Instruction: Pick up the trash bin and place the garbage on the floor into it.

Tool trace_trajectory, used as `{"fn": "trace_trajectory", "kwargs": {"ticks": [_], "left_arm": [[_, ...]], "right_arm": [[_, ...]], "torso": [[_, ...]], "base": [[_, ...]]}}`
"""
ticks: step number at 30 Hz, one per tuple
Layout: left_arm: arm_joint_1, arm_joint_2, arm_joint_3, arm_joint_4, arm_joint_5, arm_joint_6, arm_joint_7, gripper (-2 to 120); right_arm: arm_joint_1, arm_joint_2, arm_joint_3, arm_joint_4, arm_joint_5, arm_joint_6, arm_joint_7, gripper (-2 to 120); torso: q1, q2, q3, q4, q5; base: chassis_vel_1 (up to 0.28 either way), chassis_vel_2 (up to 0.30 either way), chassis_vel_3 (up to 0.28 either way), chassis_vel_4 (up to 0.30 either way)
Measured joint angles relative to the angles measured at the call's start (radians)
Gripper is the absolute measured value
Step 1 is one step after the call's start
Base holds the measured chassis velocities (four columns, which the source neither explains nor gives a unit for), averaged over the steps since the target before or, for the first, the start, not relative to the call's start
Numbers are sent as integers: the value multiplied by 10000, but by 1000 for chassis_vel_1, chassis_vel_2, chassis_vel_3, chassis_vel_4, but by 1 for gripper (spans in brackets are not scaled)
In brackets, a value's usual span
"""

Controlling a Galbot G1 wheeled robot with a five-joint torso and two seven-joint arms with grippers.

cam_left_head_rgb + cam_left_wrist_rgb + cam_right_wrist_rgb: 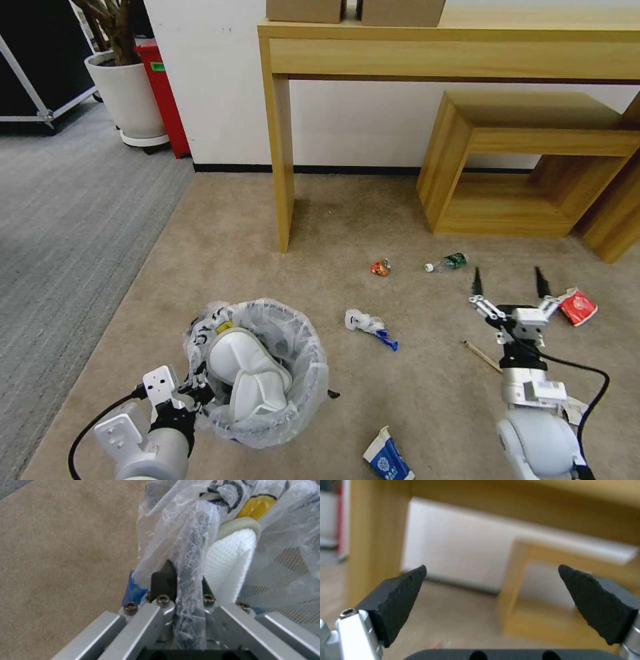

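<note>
The trash bin (293, 393), lined with a crinkly plastic bag, sits low over the beige floor (267, 253) at the near left. Two white slippers (243, 370) lie inside it. My left gripper (202, 393) is shut on its bagged rim (191, 562), next to a slipper (230, 562). My right gripper (508, 283) hangs open and empty over the carpet; its fingers (403, 597) stand wide apart. Garbage lies around: a white-and-blue wrapper (370, 327), a red packet (379, 268), a green-labelled bottle (448, 262), another red packet (577, 307), a wooden stick (481, 355) and a blue-and-white carton (387, 460).
A wooden desk leg (283, 167) stands ahead, and a low wooden bench (527, 167) stands against the wall at the right. Grey ribbed carpet (67, 220) runs along the left. A white planter (127, 93) and a red box (163, 87) stand at the far left.
</note>
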Motion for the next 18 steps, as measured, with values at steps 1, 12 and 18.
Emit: {"fn": "trace_trajectory", "kwargs": {"ticks": [1,12,18], "left_arm": [[0,0,0,0,0,0,0,0],[406,-424,296,0,760,-124,207,0],[552,-478,281,0,1002,-181,262,0]], "right_arm": [[0,0,0,0,0,0,0,100],[237,-2715,-1575,32,4410,-7284,-612,100],[-150,-3250,-2246,610,6343,-9312,1545,100]], "torso": [[0,0,0,0,0],[0,0,1,0,-1],[0,2,1,0,-2]], "base": [[0,0,0,0],[0,0,0,0],[0,0,0,0]]}}
